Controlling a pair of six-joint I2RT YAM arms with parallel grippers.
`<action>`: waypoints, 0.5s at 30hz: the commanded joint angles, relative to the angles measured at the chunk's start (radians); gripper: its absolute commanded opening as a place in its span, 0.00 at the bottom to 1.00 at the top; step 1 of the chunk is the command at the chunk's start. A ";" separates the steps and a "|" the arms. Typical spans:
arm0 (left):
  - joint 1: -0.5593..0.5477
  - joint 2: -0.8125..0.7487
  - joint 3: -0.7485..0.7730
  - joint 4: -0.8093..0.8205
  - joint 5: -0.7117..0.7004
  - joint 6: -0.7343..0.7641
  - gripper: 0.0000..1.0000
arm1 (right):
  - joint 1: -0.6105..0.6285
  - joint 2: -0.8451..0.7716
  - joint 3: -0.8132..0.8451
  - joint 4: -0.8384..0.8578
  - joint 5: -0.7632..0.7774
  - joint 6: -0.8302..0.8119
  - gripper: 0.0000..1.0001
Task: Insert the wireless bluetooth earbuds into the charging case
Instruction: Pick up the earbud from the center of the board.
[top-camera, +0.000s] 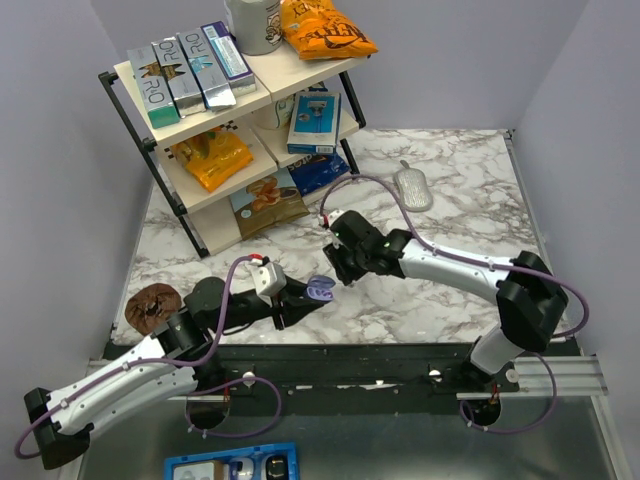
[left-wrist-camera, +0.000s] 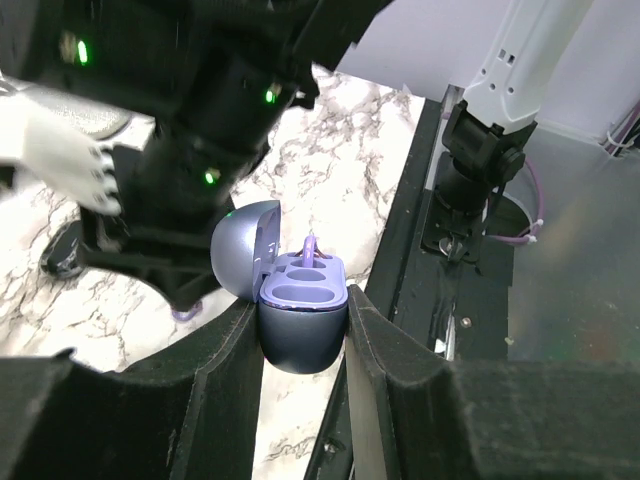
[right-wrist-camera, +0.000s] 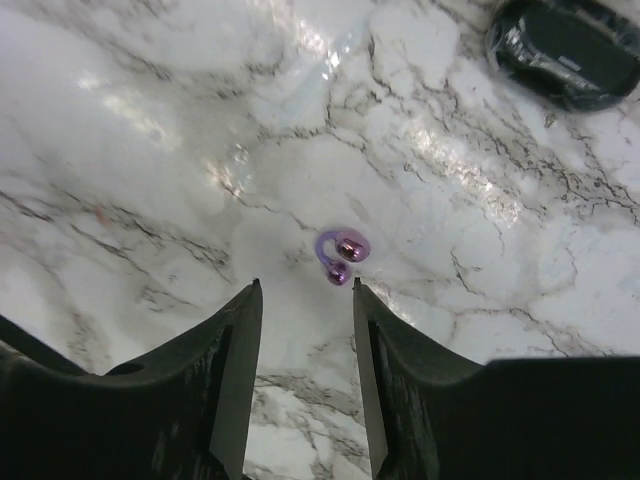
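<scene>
My left gripper (left-wrist-camera: 300, 302) is shut on the lavender charging case (left-wrist-camera: 303, 335), holding it by the base well above the table (top-camera: 440, 300). Its lid (left-wrist-camera: 243, 250) stands open. One translucent purple earbud (left-wrist-camera: 311, 248) sticks up from the far socket, and the near socket shows empty. In the top view the case (top-camera: 320, 291) sits right beside my right gripper (top-camera: 338, 268). A second purple earbud (right-wrist-camera: 341, 257) lies loose on the marble. My right gripper (right-wrist-camera: 306, 290) hovers open over it, the earbud just beyond the tips and nearer the right finger.
A glossy black oval object (right-wrist-camera: 567, 45) lies on the marble beyond the earbud. A two-tier shelf (top-camera: 230, 110) with boxes and snack bags fills the back left. A grey oval item (top-camera: 412, 187) lies at the back, and a brown round thing (top-camera: 152, 305) at the left edge.
</scene>
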 joint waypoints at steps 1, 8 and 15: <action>-0.004 -0.025 -0.011 0.028 -0.001 -0.007 0.00 | 0.002 -0.025 0.082 0.000 0.010 0.234 0.49; -0.004 -0.033 -0.010 0.020 -0.003 -0.010 0.00 | 0.031 0.103 0.116 -0.072 0.039 0.330 0.45; -0.005 -0.030 -0.011 0.025 -0.003 -0.006 0.00 | 0.034 0.130 0.083 -0.072 0.079 0.344 0.45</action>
